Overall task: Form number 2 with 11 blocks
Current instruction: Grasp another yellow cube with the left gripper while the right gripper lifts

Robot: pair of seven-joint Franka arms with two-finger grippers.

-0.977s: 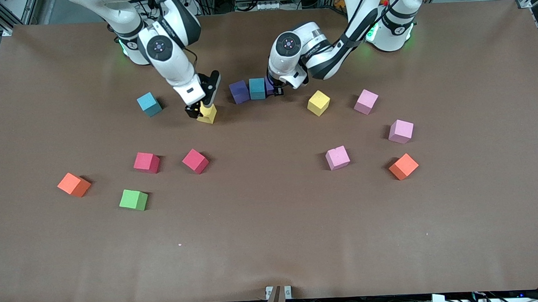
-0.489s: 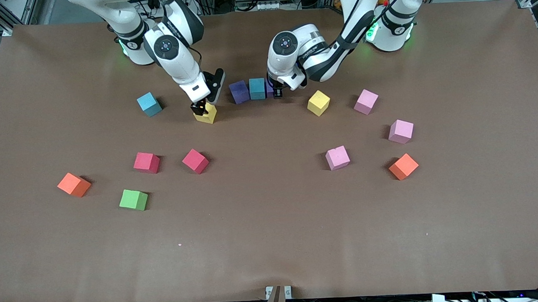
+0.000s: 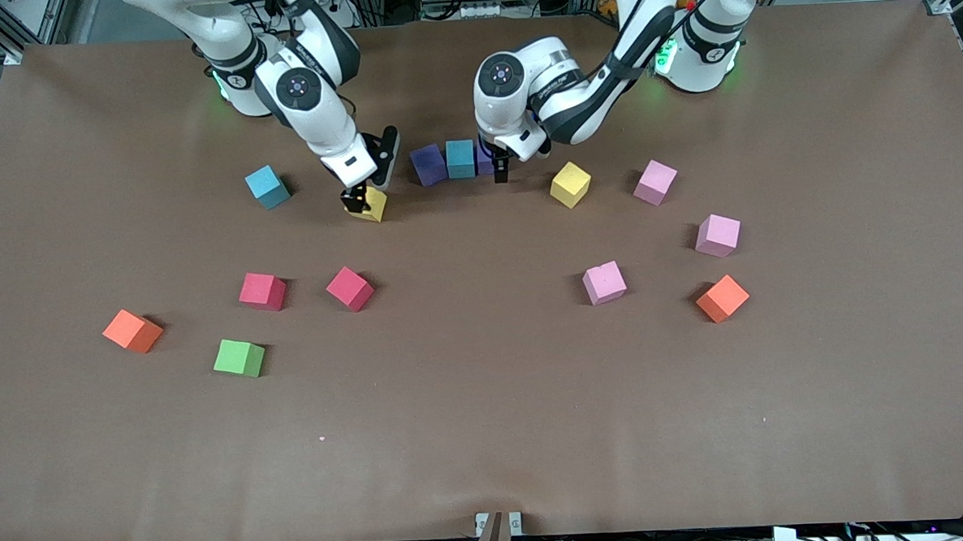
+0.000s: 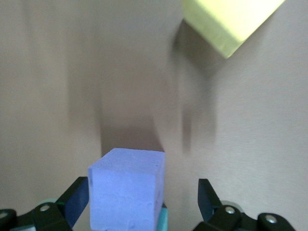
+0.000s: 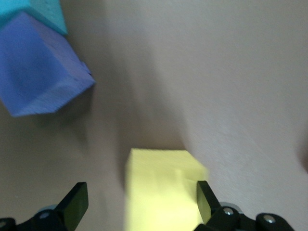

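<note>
Your left hand (image 3: 500, 172) is low over the short row of three blocks near the robots' bases, its fingers spread wide with a purple block (image 4: 127, 195) sitting free between them, gripped by neither. That block touches the teal block (image 3: 460, 158), and a second purple block (image 3: 428, 164) closes the row toward the right arm's end of the tabletop (image 3: 489, 433). That row is all there is of the number 2.

Your right hand (image 3: 356, 199) is down at a yellow block (image 3: 372, 204), fingers open on either side of it, not clamped.

Scattered loose, you've got another teal block (image 3: 267, 186) toward the right arm's end, plus two red blocks (image 3: 262, 291) (image 3: 350, 288), an orange block (image 3: 132, 330) and a green block (image 3: 239, 357) nearer the front camera. Toward the left arm's end you have a second yellow block (image 3: 570, 184), three pink blocks (image 3: 655, 182) (image 3: 717, 235) (image 3: 604, 283) and another orange block (image 3: 722, 298).
</note>
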